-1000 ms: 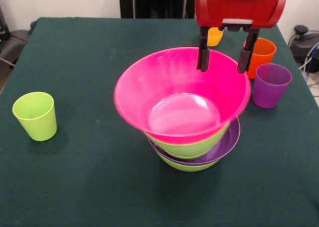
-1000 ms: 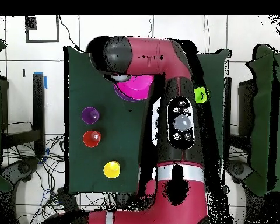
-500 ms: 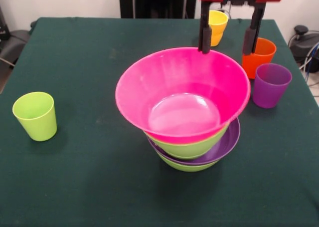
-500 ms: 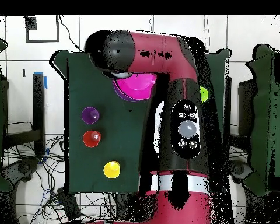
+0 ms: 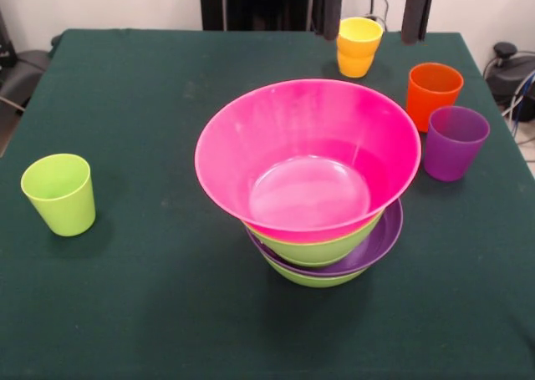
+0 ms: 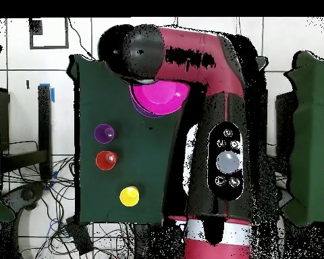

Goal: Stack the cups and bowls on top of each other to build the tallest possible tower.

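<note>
The tower stands mid-table: a wide pink bowl [image 5: 308, 159] on top, a lime green bowl [image 5: 322, 248] under it, then a shallow purple bowl [image 5: 386, 234] and another lime green bowl [image 5: 309, 278] at the bottom. My gripper [image 5: 373, 11] hangs open and empty high above the pink bowl's far rim, only its dark fingertips [image 5: 332, 8] showing. A yellow-orange cup [image 5: 359, 46], an orange cup [image 5: 433, 94] and a purple cup [image 5: 453, 142] stand at the right, and a lime green cup [image 5: 58, 194] at the left. In the overhead view the arm [image 6: 205, 101] partly covers the pink bowl [image 6: 158, 98].
The dark green cloth table [image 5: 167, 79] carries everything. Cables and a black device [image 5: 510, 63] lie beyond its right edge. Overhead, the purple cup [image 6: 104, 133], orange cup [image 6: 106, 160] and yellow cup [image 6: 129, 196] line up in a row; the arm hides the lime green cup.
My open gripper has risen straight up from the pink bowl's far rim to the top edge. The pink bowl stays on the stack and the cups have not moved.
</note>
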You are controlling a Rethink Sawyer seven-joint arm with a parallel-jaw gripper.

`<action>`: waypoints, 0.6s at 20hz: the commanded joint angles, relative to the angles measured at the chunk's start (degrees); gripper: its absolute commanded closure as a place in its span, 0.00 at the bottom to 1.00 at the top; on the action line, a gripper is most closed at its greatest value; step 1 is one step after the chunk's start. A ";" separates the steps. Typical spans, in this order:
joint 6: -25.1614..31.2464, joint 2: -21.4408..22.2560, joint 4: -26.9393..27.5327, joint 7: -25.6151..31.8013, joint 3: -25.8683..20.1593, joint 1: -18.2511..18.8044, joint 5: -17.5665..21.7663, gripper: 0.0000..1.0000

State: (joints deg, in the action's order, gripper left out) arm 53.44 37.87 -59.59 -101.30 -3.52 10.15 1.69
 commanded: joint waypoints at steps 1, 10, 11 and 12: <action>5.45 -0.64 0.44 -7.61 -0.30 0.11 -0.16 0.00; 4.51 -1.41 0.52 -7.33 0.40 0.00 -0.76 0.00; 4.28 -1.44 0.44 -7.59 0.53 -0.20 -0.83 0.00; 4.11 -1.46 0.37 -7.73 0.56 -0.30 -0.98 0.00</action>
State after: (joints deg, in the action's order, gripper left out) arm 53.45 38.78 -57.82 -101.30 -1.50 10.16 0.91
